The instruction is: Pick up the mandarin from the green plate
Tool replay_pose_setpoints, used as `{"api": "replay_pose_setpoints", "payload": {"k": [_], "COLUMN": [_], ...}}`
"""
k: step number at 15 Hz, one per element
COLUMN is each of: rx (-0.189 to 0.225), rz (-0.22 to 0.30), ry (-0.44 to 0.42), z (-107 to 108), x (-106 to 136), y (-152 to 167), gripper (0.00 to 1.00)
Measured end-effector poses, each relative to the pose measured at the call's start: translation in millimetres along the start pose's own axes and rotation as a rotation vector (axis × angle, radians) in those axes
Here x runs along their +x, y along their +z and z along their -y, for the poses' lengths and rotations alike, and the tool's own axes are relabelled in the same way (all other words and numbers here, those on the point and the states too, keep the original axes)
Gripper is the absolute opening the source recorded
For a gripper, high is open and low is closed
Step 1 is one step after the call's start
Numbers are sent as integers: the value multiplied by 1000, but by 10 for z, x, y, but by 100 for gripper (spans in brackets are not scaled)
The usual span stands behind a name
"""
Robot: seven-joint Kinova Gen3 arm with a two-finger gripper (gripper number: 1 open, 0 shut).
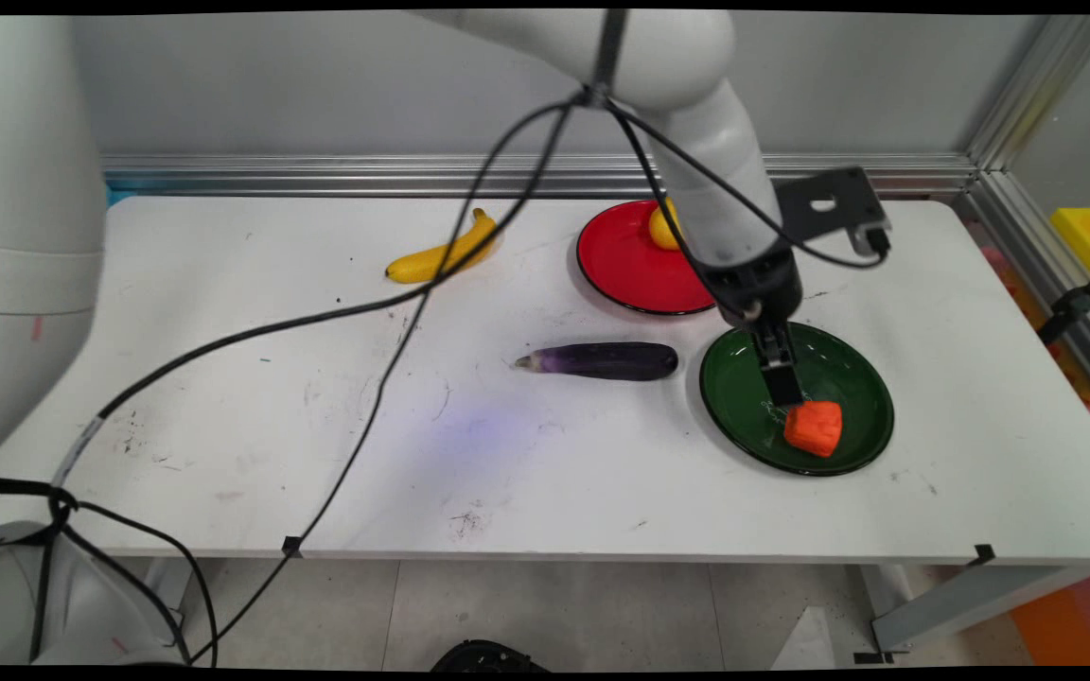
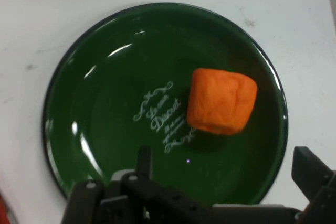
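- White bench, scuffed, is carrying everything under a grey wall.
- Hand is hovering over the glossy green plate near the bench's right edge, fingers spread, gripping nothing.
- Orange block, soft-looking with rounded corners, is lying on that plate just beside the hand.
- Purple eggplant is lying lengthwise along the bench, stem toward the left edge.
- Yellow banana and a red plate are sitting toward the far edge.
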Motion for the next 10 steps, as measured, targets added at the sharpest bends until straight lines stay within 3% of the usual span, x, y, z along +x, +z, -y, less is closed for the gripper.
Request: {"api": "replay_pose_setpoints", "payload": {"k": [10], "rx": [-41], "rz": [44], "ry": [124], "z": [58], "x": [150], "y": [758], "gripper": [100]}}
